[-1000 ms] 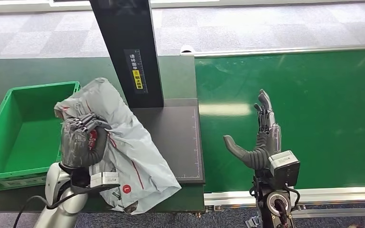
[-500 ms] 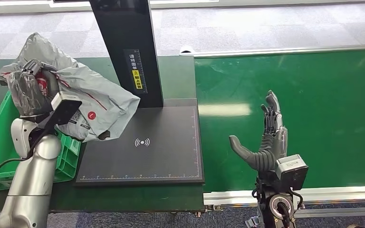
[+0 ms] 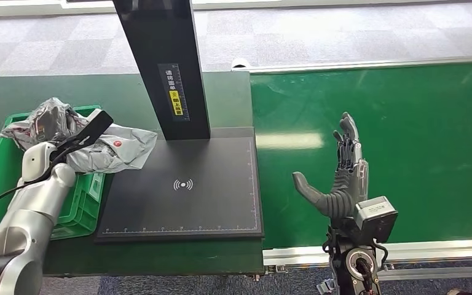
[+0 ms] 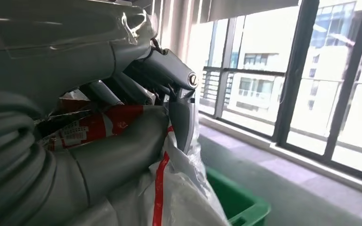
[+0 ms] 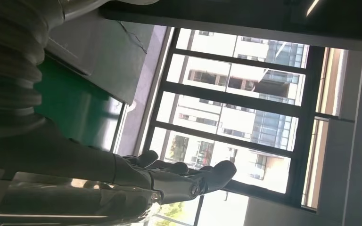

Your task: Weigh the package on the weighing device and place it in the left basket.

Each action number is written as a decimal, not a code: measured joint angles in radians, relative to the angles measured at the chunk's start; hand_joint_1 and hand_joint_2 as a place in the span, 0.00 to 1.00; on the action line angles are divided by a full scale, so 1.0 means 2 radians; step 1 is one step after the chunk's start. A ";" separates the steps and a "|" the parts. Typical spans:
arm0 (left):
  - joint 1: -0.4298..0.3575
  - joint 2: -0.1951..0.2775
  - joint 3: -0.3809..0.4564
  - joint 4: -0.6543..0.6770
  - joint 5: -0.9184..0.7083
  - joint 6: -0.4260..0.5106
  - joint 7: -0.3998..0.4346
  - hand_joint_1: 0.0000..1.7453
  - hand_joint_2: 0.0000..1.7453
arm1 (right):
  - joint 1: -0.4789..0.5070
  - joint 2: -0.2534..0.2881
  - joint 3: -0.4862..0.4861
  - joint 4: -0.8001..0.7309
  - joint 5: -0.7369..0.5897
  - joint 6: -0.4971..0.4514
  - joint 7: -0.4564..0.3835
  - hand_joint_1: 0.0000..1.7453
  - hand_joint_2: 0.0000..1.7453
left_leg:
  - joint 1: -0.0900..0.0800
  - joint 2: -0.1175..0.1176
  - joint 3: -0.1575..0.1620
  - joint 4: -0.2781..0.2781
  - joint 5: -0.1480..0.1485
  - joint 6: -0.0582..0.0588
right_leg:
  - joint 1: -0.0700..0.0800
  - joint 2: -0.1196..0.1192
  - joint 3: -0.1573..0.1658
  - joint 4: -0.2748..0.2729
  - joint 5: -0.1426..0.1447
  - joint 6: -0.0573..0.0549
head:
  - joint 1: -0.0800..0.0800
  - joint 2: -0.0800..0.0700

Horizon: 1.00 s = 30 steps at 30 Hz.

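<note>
The package [image 3: 107, 147] is a grey plastic mailer, soft and crumpled; I judge it light, slippery and prone to sag, best taken by a bunched fold. It lies at the frame's left, draped over the green basket's [image 3: 86, 209] rim. My left hand [image 3: 49, 123] grips its bunched end. My right hand [image 3: 341, 178] stands spread and empty over the green belt [image 3: 405, 123].
</note>
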 joint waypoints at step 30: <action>-0.025 0.022 0.077 0.045 -0.060 0.149 0.114 0.12 1.00 | -0.004 0.003 0.015 0.006 0.002 -0.004 0.010 0.00 1.00 | 0.000 0.000 -0.001 0.000 0.000 0.000 | 0.000 0.000 -0.001 0.000 0.000 0.000 | 0.000 0.000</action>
